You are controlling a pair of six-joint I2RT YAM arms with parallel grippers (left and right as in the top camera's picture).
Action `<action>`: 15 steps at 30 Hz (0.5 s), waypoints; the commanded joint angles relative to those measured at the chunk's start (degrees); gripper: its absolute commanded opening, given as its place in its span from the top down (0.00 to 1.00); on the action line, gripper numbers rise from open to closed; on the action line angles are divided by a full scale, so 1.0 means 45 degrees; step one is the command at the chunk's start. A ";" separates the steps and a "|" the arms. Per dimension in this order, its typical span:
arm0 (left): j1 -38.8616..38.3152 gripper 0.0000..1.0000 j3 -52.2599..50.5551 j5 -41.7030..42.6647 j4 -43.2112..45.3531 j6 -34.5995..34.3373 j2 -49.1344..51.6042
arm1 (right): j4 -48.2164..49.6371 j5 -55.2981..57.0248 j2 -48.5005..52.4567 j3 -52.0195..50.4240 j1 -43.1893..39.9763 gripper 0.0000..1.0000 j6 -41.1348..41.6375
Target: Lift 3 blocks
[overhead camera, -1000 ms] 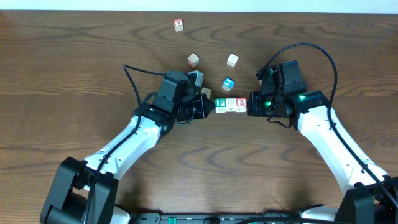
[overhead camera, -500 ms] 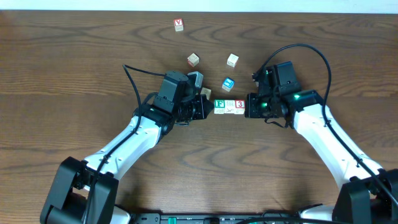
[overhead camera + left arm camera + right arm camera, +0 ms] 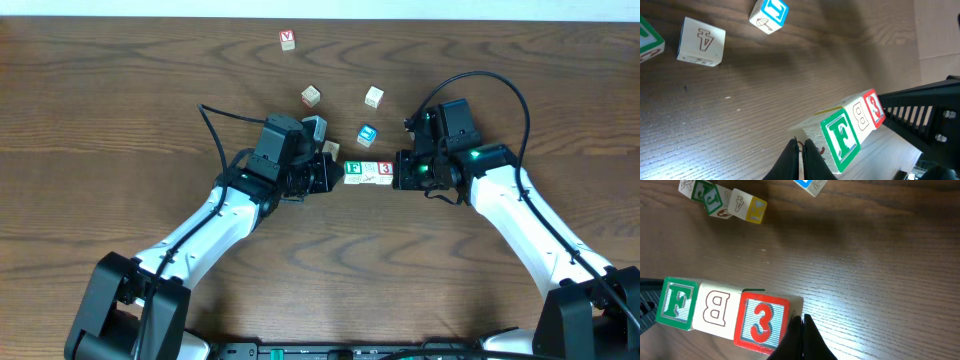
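Row of three blocks (image 3: 370,170) runs left-right mid-frame, clenched left gripper (image 3: 335,173) at its F end, clenched right gripper (image 3: 399,172) opposite.

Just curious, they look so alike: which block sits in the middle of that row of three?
The pale B block, flanked by the green F block and the red 3 block.

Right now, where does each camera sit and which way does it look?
Overhead: above the table, looking down at a slant; left arm, right arm and the block row show.
Left wrist: on the left arm, looking past the shut left claw at the green F block.
Right wrist: on the right arm, past the shut right claw at the red 3 block.
Shared: both wrist views see that row, from opposite ends.
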 commanded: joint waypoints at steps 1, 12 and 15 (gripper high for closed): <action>-0.0457 0.93 0.0024 0.0563 -0.0097 0.0262 -0.0112 | 0.0136 -0.1627 0.0073 0.0384 0.0559 0.99 0.0044; -0.1001 0.92 0.0024 -0.0131 -0.0257 0.0340 -0.0112 | 0.0136 -0.1627 0.0078 0.0384 0.0559 0.99 0.0044; -0.1001 0.93 0.0024 -0.0136 -0.0257 0.0340 -0.0112 | 0.0141 -0.1622 0.0078 0.0384 0.0559 0.99 0.0044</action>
